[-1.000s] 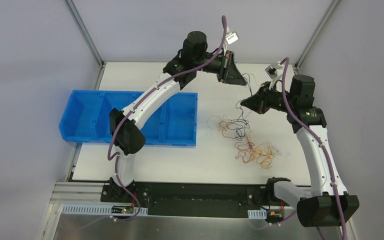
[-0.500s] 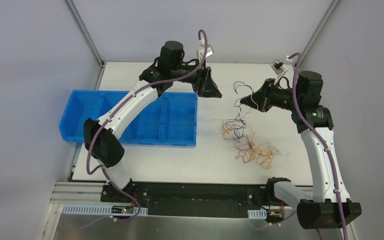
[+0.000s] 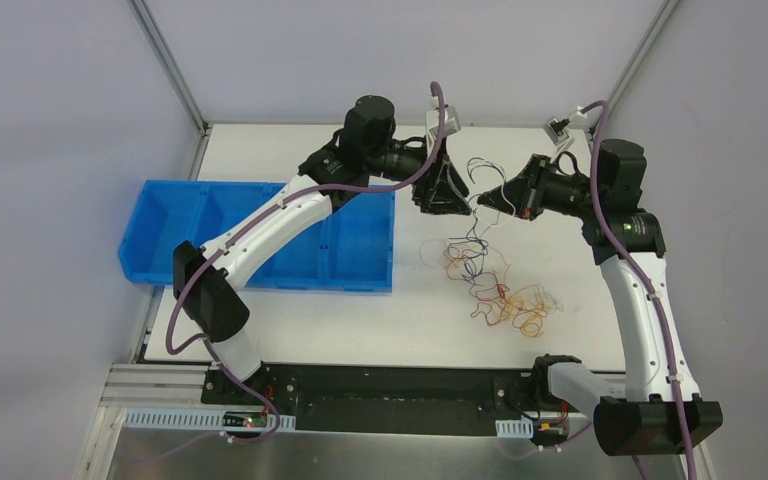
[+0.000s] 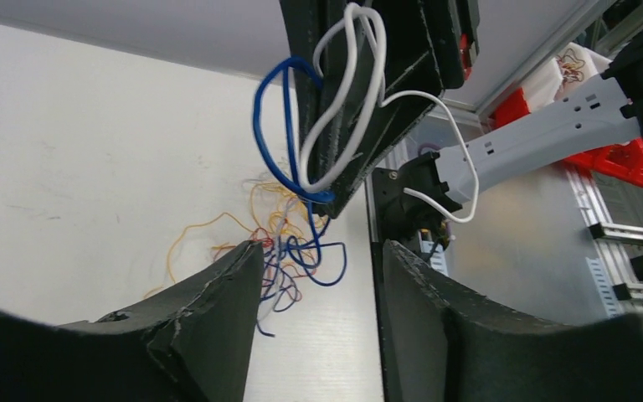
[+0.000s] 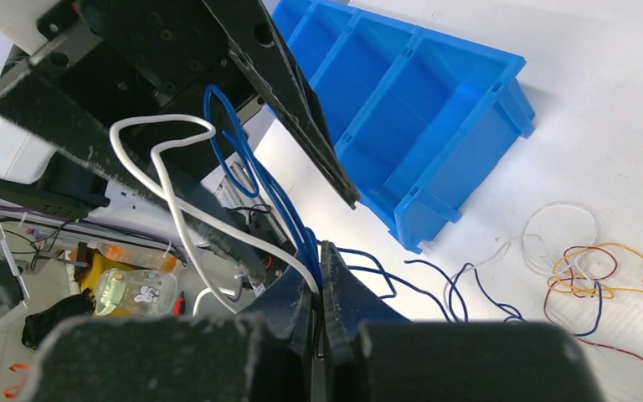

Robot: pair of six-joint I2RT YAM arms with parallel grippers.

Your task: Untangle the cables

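White tabletop [image 3: 290,325] is carrying the cables [image 3: 500,295], heaped right of centre. Right gripper [image 3: 487,198] is pinching blue and white ones, lifting them above the heap. Left gripper [image 3: 457,200] is hanging just beside it, jaws apart, gripping nothing.

The tangle of thin, curly cables [image 3: 495,290] mixes orange, yellow, red, dark blue and white strands on a plain white surface [image 3: 360,320]. One looped wire [image 4: 258,117] is bright blue, and the looped wire beside it [image 4: 379,63] is white. The long plastic compartment bin [image 3: 160,240] is solid blue. The left arm [image 3: 270,215] and right arm [image 3: 640,310] are white with black joints. Their thick hoses [image 3: 441,105] are purple.
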